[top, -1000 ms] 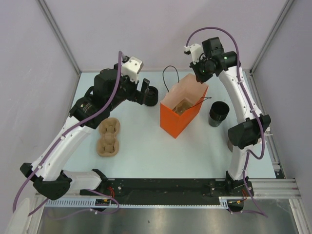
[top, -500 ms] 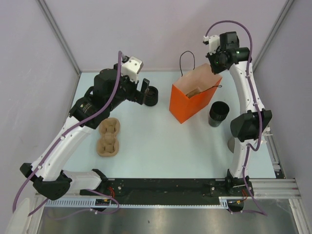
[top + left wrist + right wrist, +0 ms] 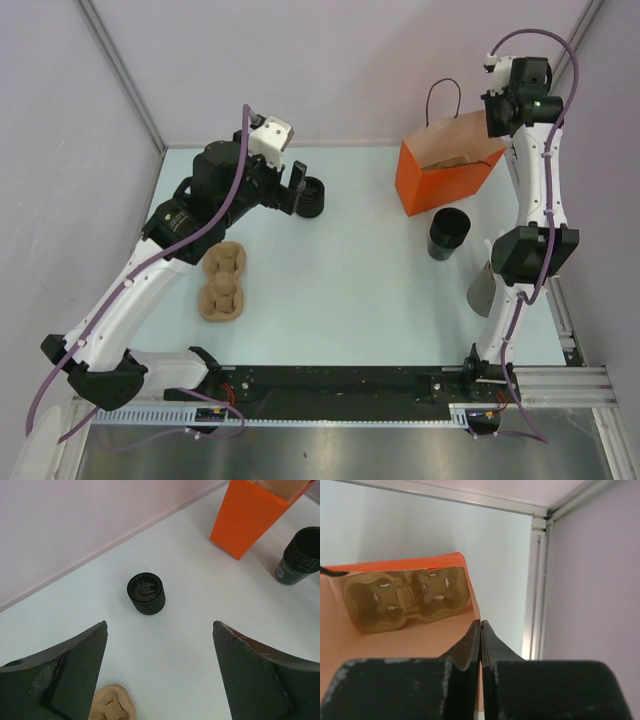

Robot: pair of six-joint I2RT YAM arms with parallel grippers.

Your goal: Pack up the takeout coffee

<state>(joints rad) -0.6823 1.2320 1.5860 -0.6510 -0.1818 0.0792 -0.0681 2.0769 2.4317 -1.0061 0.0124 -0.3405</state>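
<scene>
The left end effector hangs released, jaws spread wide, above a small stack of black cup lids. The stack stands upright on the white tabletop, near the far wall and left of centre, and touches nothing. The right end effector is clenched on the rim of the orange paper bag, holding it tilted at the far right; whether the bag's base rests on the tabletop cannot be told. A brown pulp cup tray lies inside the bag, and a second pulp tray lies on the tabletop beside the left arm. A stack of open black cups stands just in front of the bag. The step in hand appears to be the moving of the orange paper bag with the right end effector.
</scene>
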